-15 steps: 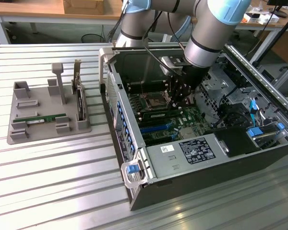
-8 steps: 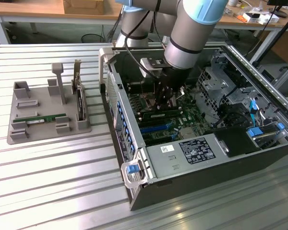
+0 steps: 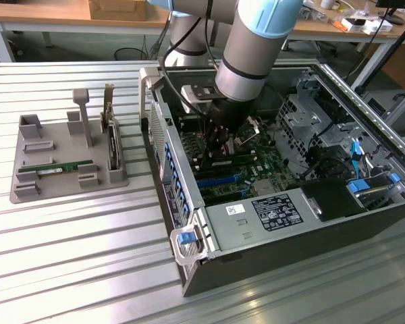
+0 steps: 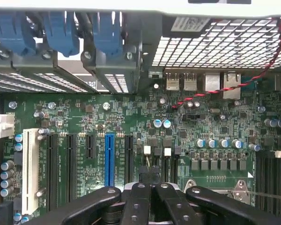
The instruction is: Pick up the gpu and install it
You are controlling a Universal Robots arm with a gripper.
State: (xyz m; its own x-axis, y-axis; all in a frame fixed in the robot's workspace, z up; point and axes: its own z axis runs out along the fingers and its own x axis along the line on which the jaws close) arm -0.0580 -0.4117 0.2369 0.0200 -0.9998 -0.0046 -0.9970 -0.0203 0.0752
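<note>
A RAM module [image 3: 67, 166], a narrow green stick, lies flat on the grey holder [image 3: 27, 192] at the exterior view's left. My gripper [image 3: 219, 150] is far from it, lowered inside the open computer case [image 3: 270, 256] over the green motherboard [image 3: 270, 169]. In the wrist view the gripper [image 4: 152, 186] is shut, its black fingers [image 4: 138, 201] pressed together with nothing visible between them. The fingertips hang just above the motherboard [image 4: 215, 126], close to the short black slots [image 4: 168, 166]. A long dark strip [image 3: 228, 163] lies on the board right under the fingertips; I cannot tell what it is.
An upright card [image 3: 111, 138] stands in the grey holder. Case walls, blue latches [image 3: 186, 237] and a drive cage [image 3: 304, 108] ring the board. In the wrist view, a blue slot [image 4: 109, 159], a white slot [image 4: 30, 164] and a red-black cable [image 4: 253, 79] lie near the gripper.
</note>
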